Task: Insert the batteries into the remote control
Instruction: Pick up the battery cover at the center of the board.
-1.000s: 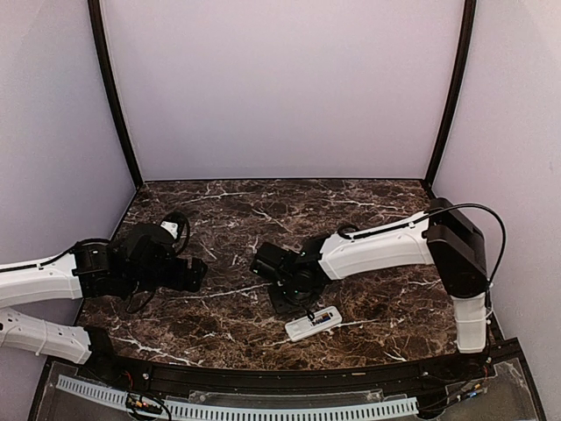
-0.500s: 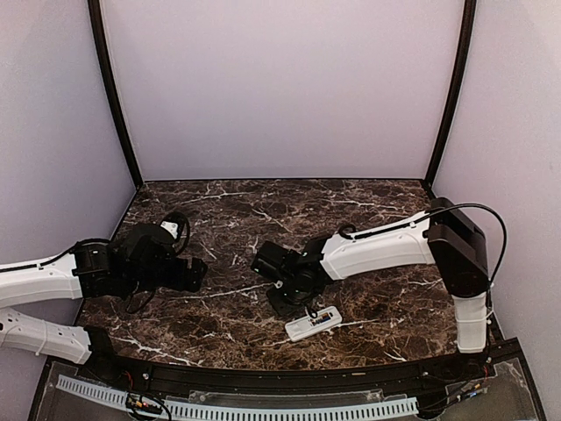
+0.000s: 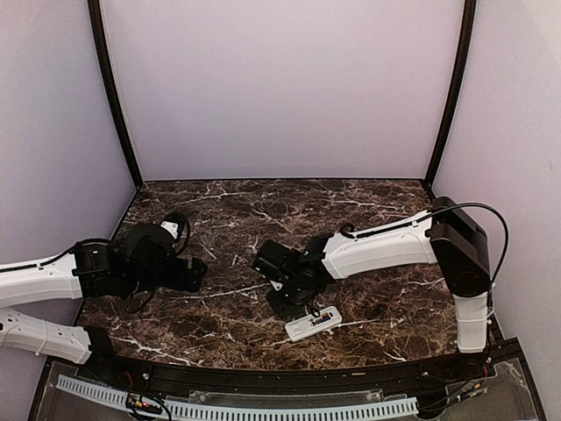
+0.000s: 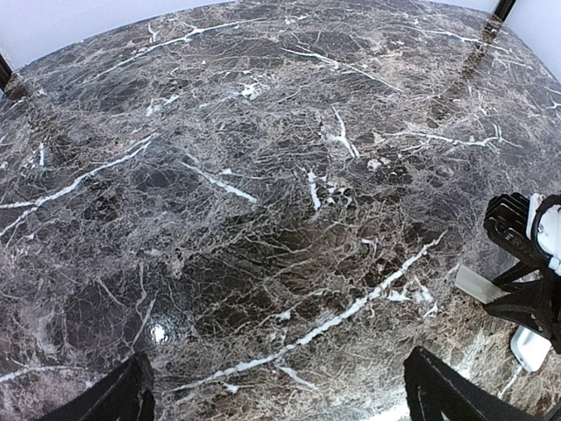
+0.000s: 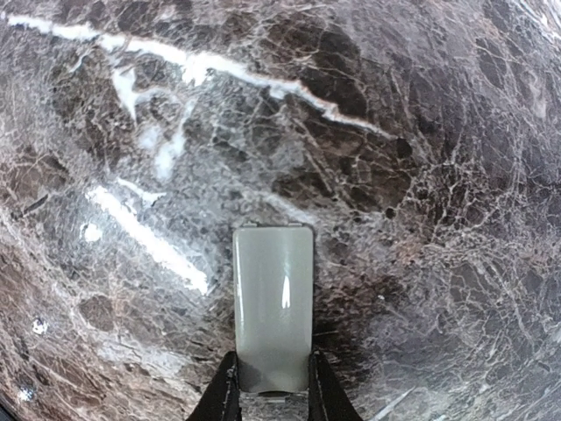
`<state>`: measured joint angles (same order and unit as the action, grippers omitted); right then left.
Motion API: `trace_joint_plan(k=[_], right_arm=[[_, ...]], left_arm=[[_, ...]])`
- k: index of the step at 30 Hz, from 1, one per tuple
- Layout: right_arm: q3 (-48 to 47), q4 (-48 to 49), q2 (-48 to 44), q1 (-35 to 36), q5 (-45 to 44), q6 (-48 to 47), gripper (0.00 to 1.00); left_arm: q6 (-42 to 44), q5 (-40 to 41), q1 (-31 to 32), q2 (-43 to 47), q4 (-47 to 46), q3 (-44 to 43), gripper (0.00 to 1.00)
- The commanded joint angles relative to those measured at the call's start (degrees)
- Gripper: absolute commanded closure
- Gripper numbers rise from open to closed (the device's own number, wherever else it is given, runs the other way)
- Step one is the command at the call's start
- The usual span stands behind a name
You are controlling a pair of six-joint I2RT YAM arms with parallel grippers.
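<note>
Dark marble table [image 3: 368, 210] under lilac walls [image 3: 280, 88], with the white remote [image 3: 313, 324] lying flat near the front edge, just beside the right gripper [image 5: 273, 390]. That gripper is low over the table, its jaws set against both long edges of the grey cover [image 5: 273, 298] at its near end, by the look pinching it. The cover lies flat on the marble, and most of it reaches out beyond the fingertips. The left gripper [image 4: 280, 399] hangs well apart on the left, jaws spread wide and holding nothing. I can make out batteries in the remote's open slot, so it looks filled. The main risk is the hold: gripped only at one end, so thin a piece could pivot, droop or squirt out once lifted. Fingertips this low may also scrape the marble and skid the cover. Any sideways swing could knock the remote askew. With the slot looking filled, handling the cover now would be in order.
</note>
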<state>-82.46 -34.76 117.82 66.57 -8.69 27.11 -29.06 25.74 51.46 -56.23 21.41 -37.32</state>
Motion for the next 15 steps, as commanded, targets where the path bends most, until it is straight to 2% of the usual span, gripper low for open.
trace_joint_plan(k=[1,6,15], right_arm=[[1.9,-0.4,-3.9,0.0,2.1,-5.5,0.85],[5.5,3.2,-9.0,0.6,1.7,-12.9,0.85],[7.7,6.7,-22.4,2.5,3.2,-26.4,0.85]], left_arm=[[1.1,-0.3,-0.4,0.3,0.2,0.3,0.01],[1.1,-4.4,-0.4,0.4,-1.9,-0.9,0.01],[0.4,-23.3,-0.4,0.6,-10.3,-4.2,0.02]])
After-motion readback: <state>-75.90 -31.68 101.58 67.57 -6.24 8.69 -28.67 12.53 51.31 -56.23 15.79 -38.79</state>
